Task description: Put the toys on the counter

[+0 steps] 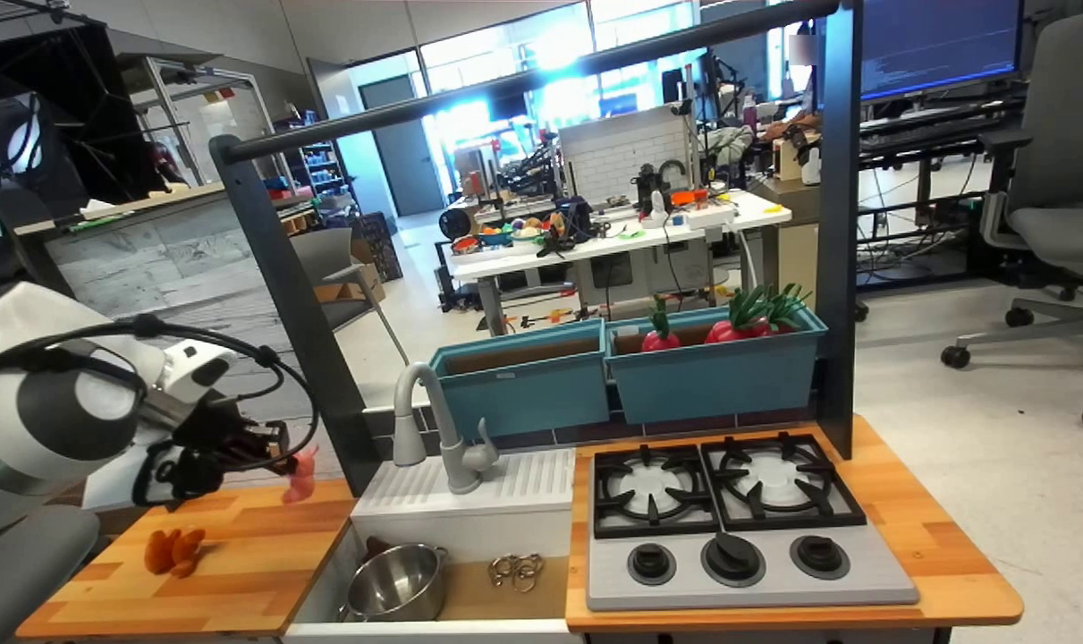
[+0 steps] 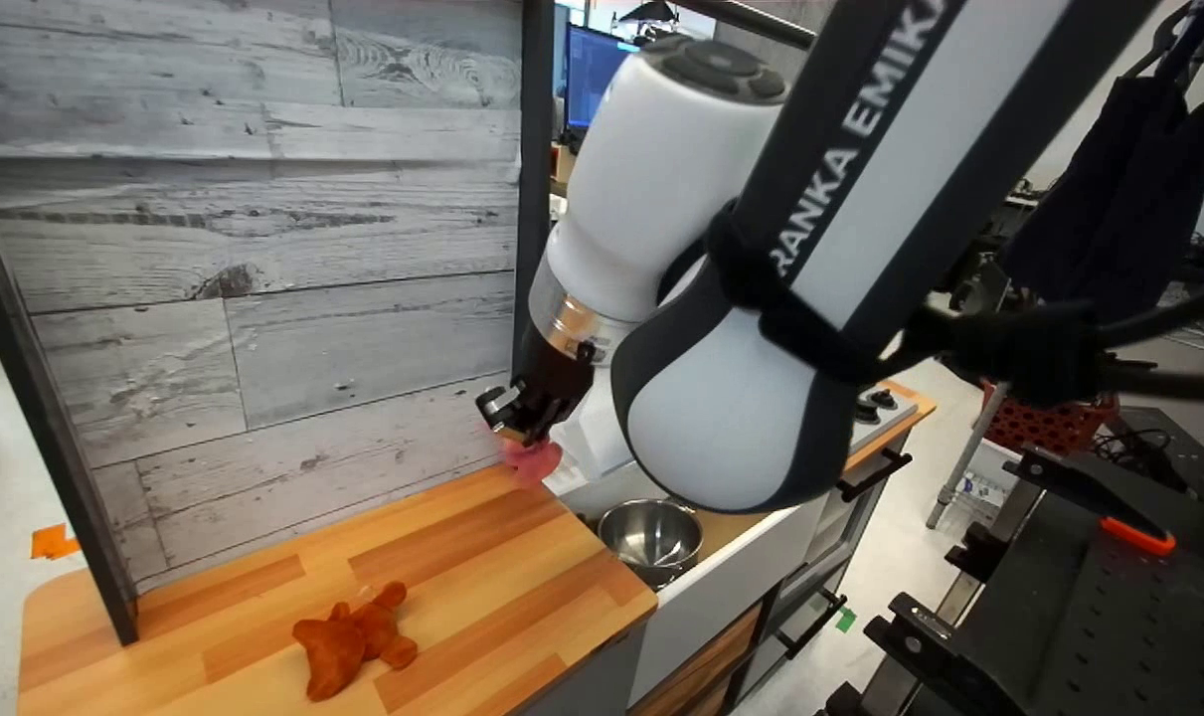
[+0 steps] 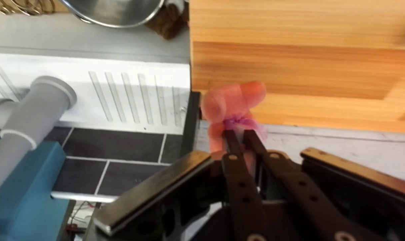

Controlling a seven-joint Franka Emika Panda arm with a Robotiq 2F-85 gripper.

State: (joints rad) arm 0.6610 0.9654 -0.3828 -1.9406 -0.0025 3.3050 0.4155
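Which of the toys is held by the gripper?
The pink toy, pinched in the gripper. The orange toy lies on the counter, apart from the gripper, and the brown thing lies in the sink.

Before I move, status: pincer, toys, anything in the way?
Pincer shut on pink toy, near back corner of counter; contact with wood unclear. Orange toy lying on counter, apart. Dark post close beside pink toy, could snag.
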